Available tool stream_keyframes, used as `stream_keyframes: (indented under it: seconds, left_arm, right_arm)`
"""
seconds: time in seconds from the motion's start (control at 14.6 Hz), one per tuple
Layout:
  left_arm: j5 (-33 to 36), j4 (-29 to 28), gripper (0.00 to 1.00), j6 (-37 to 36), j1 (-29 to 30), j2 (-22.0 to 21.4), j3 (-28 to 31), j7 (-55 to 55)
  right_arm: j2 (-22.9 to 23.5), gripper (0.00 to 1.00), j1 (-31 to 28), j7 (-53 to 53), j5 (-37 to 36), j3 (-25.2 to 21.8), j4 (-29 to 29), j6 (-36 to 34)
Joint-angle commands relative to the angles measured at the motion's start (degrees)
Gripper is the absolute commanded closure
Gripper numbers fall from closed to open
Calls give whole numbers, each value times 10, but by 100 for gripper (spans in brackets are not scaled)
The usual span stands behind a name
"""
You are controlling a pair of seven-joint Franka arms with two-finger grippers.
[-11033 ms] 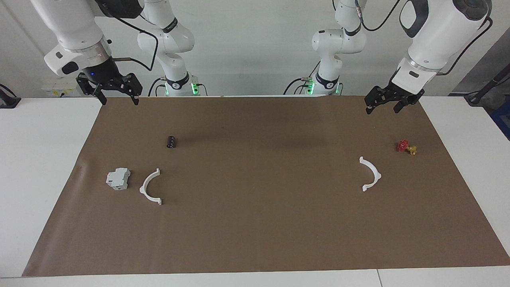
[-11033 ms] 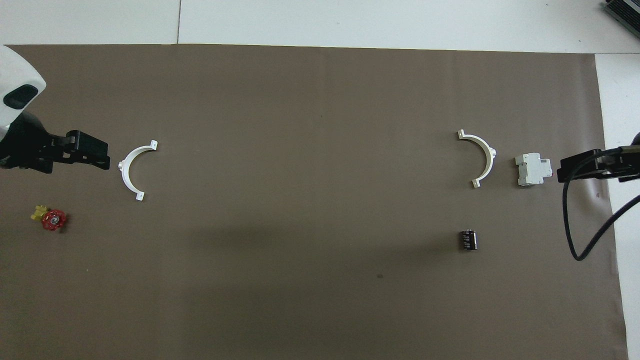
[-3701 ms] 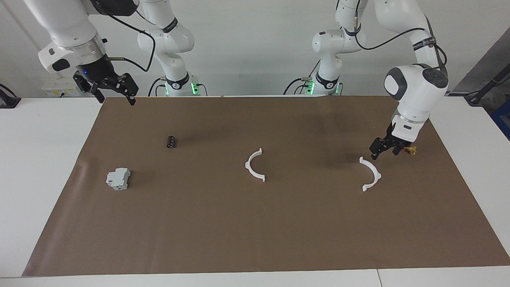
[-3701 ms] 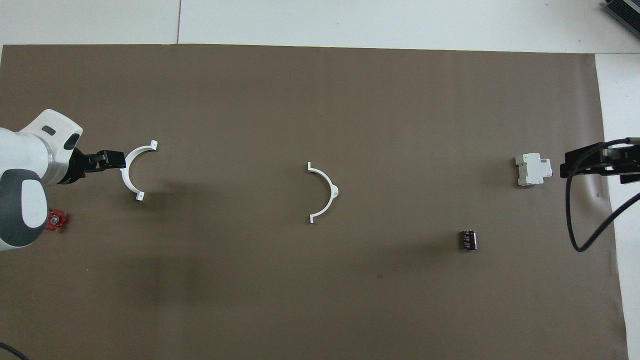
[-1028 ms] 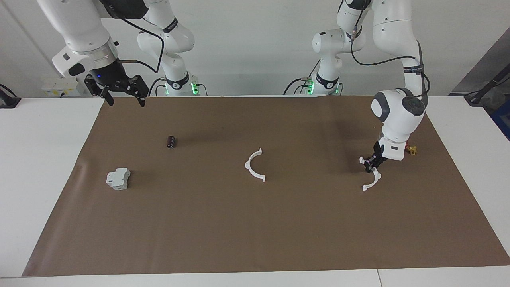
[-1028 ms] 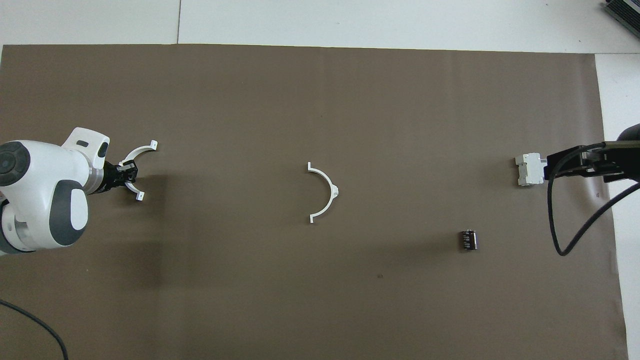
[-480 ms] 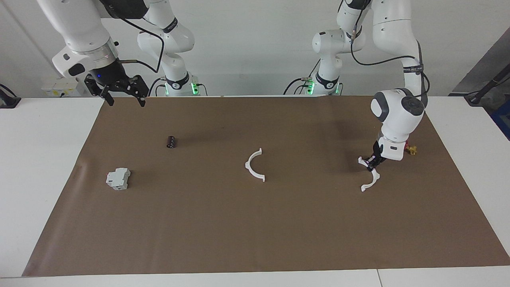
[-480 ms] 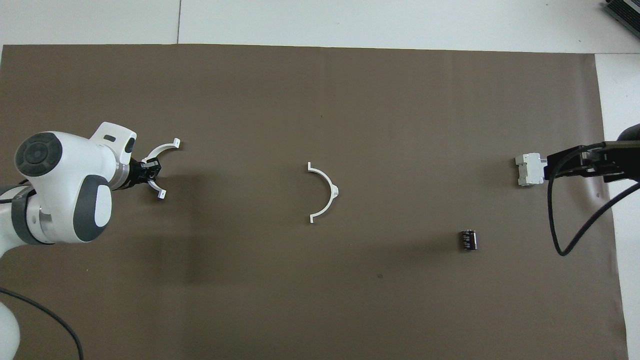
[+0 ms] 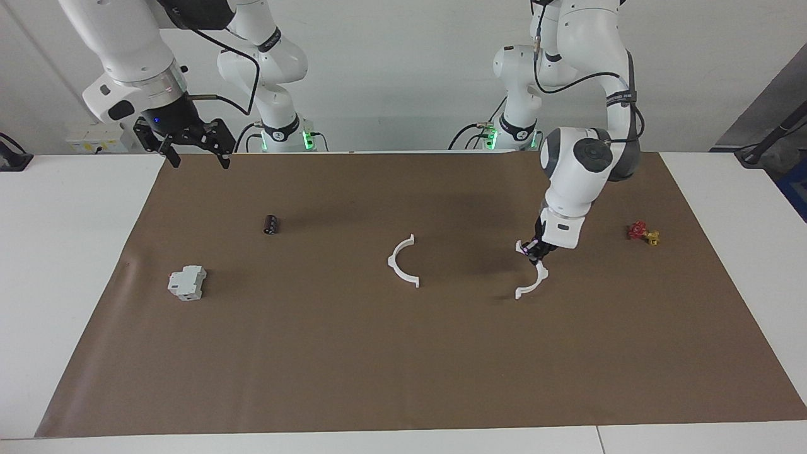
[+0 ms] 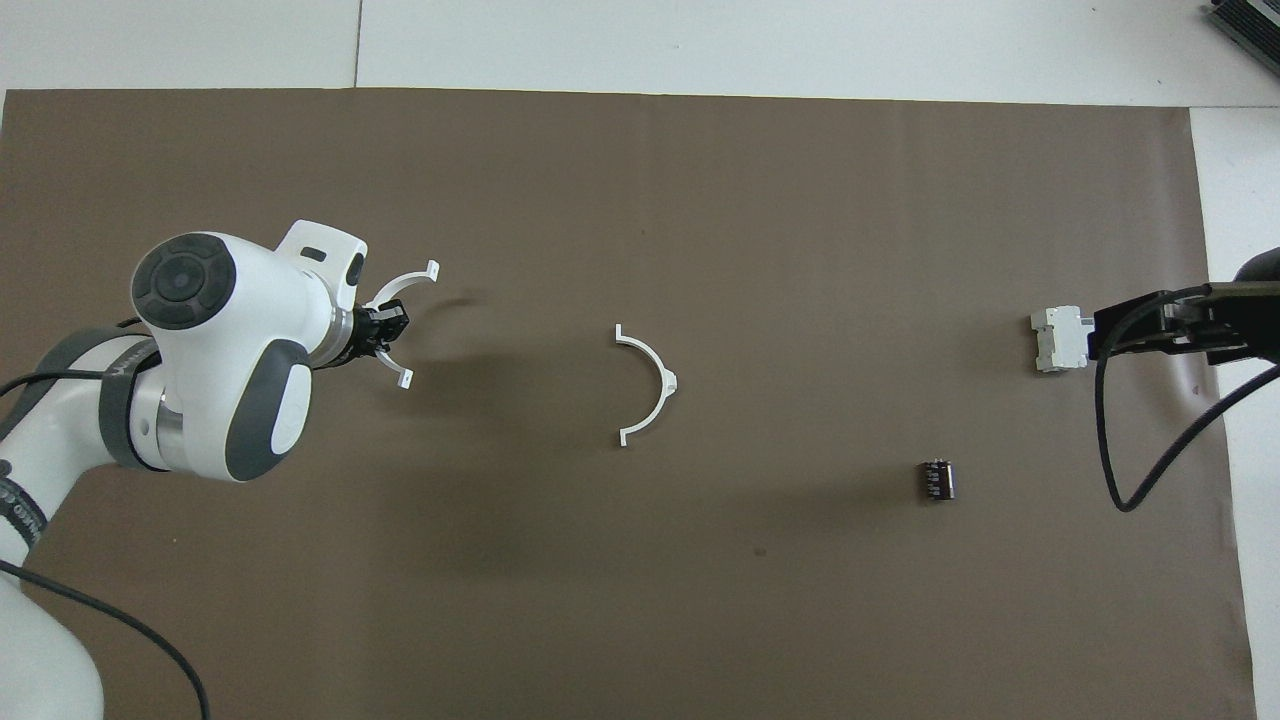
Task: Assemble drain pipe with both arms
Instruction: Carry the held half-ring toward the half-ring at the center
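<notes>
One white half ring of the drain pipe [image 9: 391,260] lies on the middle of the brown mat, also in the overhead view [image 10: 662,375]. My left gripper [image 9: 534,251] is shut on the other half ring [image 9: 541,277] and holds it low over the mat, between the lying half and the left arm's end; they also show in the overhead view, the gripper [image 10: 385,330] and the held half [image 10: 408,278]. The two halves are apart. My right gripper [image 9: 197,161] is open and empty, raised over the mat's corner at the right arm's end, and waits.
A grey-white boxy block [image 9: 187,282] lies toward the right arm's end, partly under the raised right gripper [image 10: 1100,338] in the overhead view. A small black cylinder [image 9: 271,224] lies nearer the robots. A red-and-yellow valve [image 9: 643,232] lies at the left arm's end.
My left gripper has carried its half ring toward the middle of the mat, closer to the lying half. The valve has not moved. The right arm has not moved.
</notes>
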Motion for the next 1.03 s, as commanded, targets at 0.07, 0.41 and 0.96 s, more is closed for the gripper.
stream_keyframes:
  seconds: [0.07, 0.41, 0.96]
  left_arm:
    - [9, 6, 100, -8, -75, -4, 9, -106]
    - [22, -6, 100, 19, -129, -4, 7, -208]
    - [23, -6, 100, 77, -173, 43, 8, -265]
  right_arm:
    - [-7, 0, -8, -14, 6, 3, -5, 4]
    - [-7, 0, -8, -14, 6, 3, -5, 4]
    - [-7, 0, -8, -14, 6, 3, -5, 4]
